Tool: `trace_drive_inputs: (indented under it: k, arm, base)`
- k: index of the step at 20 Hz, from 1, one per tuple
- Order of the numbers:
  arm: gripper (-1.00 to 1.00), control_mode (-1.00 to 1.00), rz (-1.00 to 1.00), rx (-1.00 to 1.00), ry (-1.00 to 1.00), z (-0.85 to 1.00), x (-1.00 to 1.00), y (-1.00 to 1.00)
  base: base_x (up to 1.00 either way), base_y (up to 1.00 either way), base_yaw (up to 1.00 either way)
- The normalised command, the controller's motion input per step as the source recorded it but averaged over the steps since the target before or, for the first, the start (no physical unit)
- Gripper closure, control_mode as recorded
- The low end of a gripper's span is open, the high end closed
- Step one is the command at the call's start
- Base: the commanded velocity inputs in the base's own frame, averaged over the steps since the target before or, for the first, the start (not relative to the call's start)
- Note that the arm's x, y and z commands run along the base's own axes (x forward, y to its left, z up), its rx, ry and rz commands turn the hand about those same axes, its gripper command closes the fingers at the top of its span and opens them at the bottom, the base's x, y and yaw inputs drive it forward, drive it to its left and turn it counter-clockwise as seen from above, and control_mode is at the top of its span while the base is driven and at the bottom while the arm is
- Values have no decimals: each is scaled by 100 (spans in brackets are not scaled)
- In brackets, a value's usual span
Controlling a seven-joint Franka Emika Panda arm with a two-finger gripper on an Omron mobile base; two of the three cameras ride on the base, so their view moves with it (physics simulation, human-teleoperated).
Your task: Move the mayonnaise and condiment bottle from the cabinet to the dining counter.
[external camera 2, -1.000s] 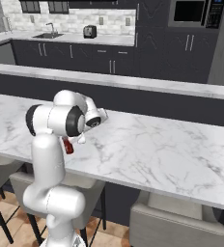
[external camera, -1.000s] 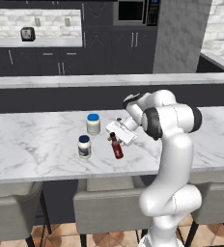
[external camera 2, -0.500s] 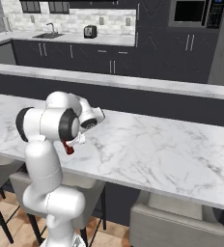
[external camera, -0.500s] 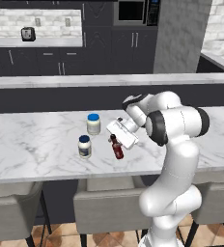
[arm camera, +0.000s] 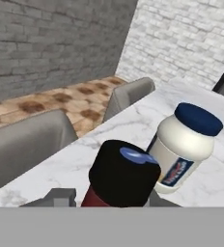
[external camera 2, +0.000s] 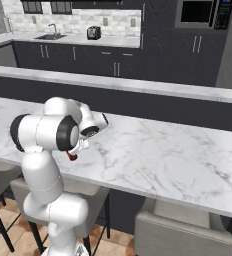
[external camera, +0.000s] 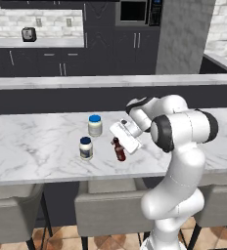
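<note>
Condiment bottle arriving at the dining counter

Mayonnaise (external camera: 86, 148) already stands on the dining counter (external camera: 32, 146); gripper (external camera: 121, 148) grips the condiment bottle (external camera: 119, 149), tilted, not yet released.

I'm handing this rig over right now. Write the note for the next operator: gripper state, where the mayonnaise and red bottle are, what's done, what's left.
Gripper: shut on the condiment bottle, bottle tilted, its base at or just above the dining counter; contact cannot be told.
Mayonnaise: standing upright on the dining counter, just beside the bottle, apart from it. In the hand view it sits right behind the bottle's dark cap.
Cream jar with bright blue lid: on the same counter, farther back; not part of the job.
Done: mayonnaise delivered, bottle brought to the counter.
Left: set the bottle down, open, pull the arm back without knocking the mayonnaise.
</note>
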Motion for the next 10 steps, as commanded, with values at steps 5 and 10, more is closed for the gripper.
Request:
trace_drive_inputs:
  k: [5,10]
  arm:
    - [-100,-100,0,0,-9,-24,12,-27]
    - [-100,-100,0,0,-8,-12,4,-49]
  base:
    - [0,0,0]
    - [0,0,0]
